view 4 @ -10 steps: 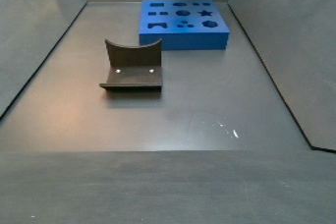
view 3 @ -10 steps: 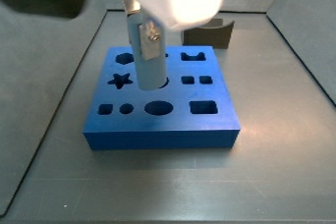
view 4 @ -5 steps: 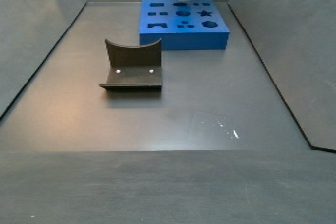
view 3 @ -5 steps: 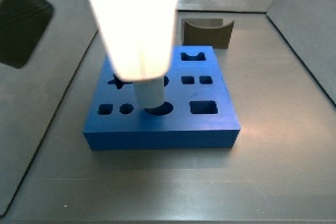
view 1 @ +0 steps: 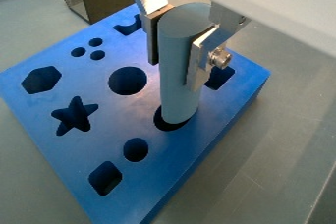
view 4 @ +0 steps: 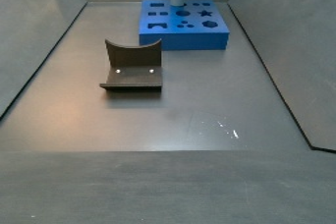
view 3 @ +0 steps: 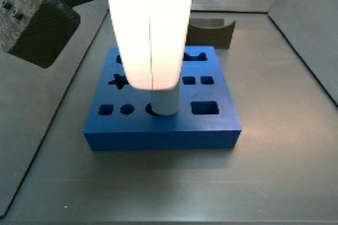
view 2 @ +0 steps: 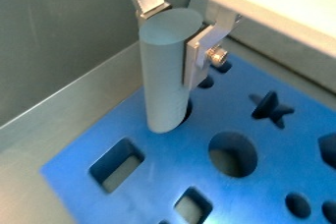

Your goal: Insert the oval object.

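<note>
While gripper (view 1: 182, 33) stays clamped on oval object (view 1: 179, 69), peg now lower than half second ago, tip over edge of oval hole of blue block (view 1: 79, 154). Insertion not begun, not seated.

the gripper (view 1: 184, 33) stands over the block (view 4: 187, 24) at the far end, clamping the peg (view 1: 179, 66). near floor (view 4: 184, 120) lies open; the fixture (view 4: 132, 67) stands mid-left.

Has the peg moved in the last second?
Yes. The peg, held by the gripper, has come down toward the blue block; in both wrist views its tip now is partly over a hole near the block's edge.
</note>
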{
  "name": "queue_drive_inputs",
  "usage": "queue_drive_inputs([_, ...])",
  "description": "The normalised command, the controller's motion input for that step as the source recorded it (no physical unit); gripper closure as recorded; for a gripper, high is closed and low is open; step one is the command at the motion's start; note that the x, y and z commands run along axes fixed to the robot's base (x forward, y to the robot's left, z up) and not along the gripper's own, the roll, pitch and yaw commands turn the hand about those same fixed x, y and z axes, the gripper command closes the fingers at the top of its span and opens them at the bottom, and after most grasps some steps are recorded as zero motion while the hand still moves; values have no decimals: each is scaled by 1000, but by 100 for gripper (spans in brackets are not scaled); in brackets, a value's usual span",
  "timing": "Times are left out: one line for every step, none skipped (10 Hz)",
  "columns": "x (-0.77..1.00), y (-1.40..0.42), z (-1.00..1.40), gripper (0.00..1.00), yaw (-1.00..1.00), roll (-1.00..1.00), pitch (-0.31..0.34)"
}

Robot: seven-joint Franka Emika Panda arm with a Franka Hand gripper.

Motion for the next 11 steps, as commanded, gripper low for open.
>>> queue_drive_inputs([-360, 46, -517, 100, -154, -156, 0])
queue_drive_inputs([-283, 0, -394, 100, -34, -226, 21])
queue_drive_inputs([-223, 0, -226, 100, -40, -224, 1])
queue_drive_inputs([0, 0, -286, 100, -97, -146, 23])
queue_drive_inputs([254, 0, -420, 100, -174, 0, 114])
queue_drive_inputs([214, 0, -389, 100, -166, 0, 99])
queue_drive_inputs([237, 0, -374, 100, -174, 3, 120])
queue_drive_inputs([206, 0, -349, 100, -160, 9, 120])
queue_drive_inputs([89, 0, -211, 100, -111, 0, 29])
queue_drive_inputs([17, 0, 0, 100, -9, -13, 0])
queue_drive_inputs([0, 0, 0, 100, 0, 0, 0])
